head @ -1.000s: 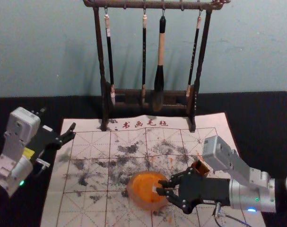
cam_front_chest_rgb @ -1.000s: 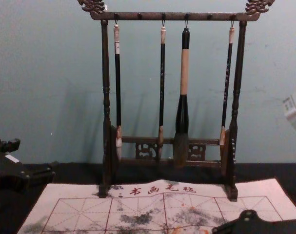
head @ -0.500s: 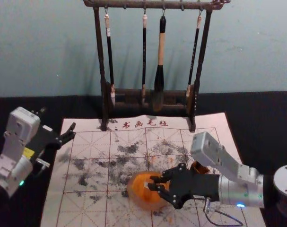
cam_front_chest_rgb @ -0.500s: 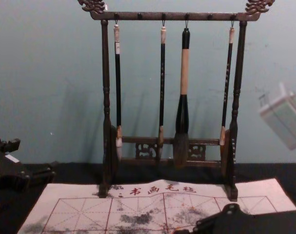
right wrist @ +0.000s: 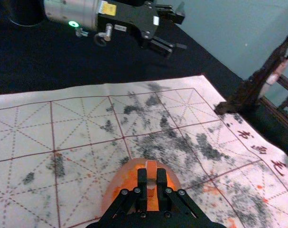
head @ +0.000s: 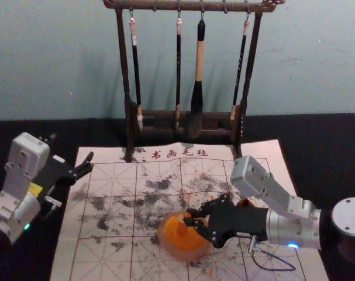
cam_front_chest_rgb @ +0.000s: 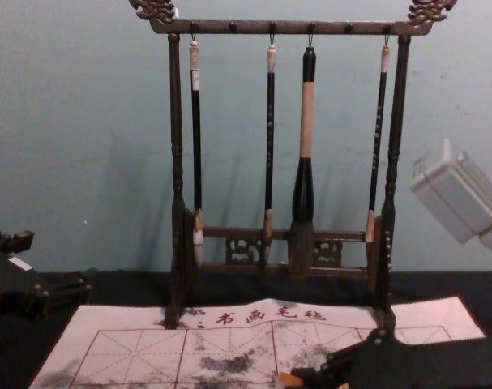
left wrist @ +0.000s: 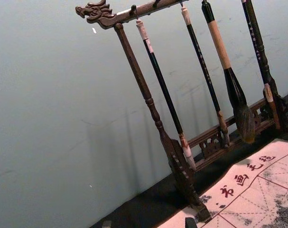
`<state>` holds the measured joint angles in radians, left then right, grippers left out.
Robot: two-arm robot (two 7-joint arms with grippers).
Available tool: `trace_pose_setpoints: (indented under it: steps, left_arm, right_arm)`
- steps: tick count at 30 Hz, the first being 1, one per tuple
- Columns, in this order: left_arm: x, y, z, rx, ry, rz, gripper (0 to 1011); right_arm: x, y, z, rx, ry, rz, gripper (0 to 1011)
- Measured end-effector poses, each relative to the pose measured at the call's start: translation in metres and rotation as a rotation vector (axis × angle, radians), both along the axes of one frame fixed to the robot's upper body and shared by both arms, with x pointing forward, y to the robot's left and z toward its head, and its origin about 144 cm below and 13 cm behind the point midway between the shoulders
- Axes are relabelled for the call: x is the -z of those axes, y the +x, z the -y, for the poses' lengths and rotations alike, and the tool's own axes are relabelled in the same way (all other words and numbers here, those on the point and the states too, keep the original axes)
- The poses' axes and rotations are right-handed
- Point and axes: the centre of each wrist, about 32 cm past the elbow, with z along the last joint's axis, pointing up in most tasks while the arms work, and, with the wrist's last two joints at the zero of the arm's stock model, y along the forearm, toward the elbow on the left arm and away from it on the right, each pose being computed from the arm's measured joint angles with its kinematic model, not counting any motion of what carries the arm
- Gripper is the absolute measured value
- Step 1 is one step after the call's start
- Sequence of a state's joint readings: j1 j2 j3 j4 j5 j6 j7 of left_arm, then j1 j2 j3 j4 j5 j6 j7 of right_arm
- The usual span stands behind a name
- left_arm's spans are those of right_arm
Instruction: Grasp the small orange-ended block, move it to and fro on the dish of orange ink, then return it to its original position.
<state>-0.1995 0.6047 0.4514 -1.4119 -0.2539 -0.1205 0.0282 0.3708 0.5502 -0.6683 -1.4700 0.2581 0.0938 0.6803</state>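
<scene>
My right gripper (head: 188,218) reaches in from the right over the ink dish (head: 186,250), a round translucent dish with orange ink. In the right wrist view, my right gripper (right wrist: 152,179) is shut on the small block (right wrist: 151,167), whose orange end shows between the fingers, with the dish (right wrist: 109,194) beneath. Whether the block touches the ink cannot be told. The block's orange end (cam_front_chest_rgb: 290,379) also pokes out at the bottom of the chest view. My left gripper (head: 73,148) stays parked at the left, open and empty; its fingertips edge into the left wrist view (left wrist: 148,223).
A dark wooden rack (head: 123,64) with several hanging brushes stands at the back of the gridded, ink-stained felt mat (head: 110,175). A small brown-orange container (head: 245,202) sits just behind the right gripper, partly hidden by it.
My right gripper has shifted left and slightly toward the rack with the block, over the dish. The left arm has stayed put.
</scene>
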Motion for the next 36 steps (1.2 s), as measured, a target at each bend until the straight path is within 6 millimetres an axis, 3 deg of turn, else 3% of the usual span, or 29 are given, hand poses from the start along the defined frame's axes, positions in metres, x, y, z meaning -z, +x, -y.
trace_pose_setpoints:
  steps: [14, 27, 36]
  left_arm:
    - [0.0, 0.0, 0.0, 0.0, 0.0, 0.0, 1001]
    - [0.0, 0.0, 0.0, 0.0, 0.0, 0.0, 1001]
    - [0.0, 0.0, 0.0, 0.0, 0.0, 0.0, 1001]
  right_arm:
    - [-0.005, 0.002, 0.015, 0.044, -0.01, 0.003, 81]
    - [-0.034, -0.012, 0.046, 0.18, 0.048, 0.048, 80]
    - [-0.042, -0.023, 0.068, 0.29, 0.047, 0.068, 81]
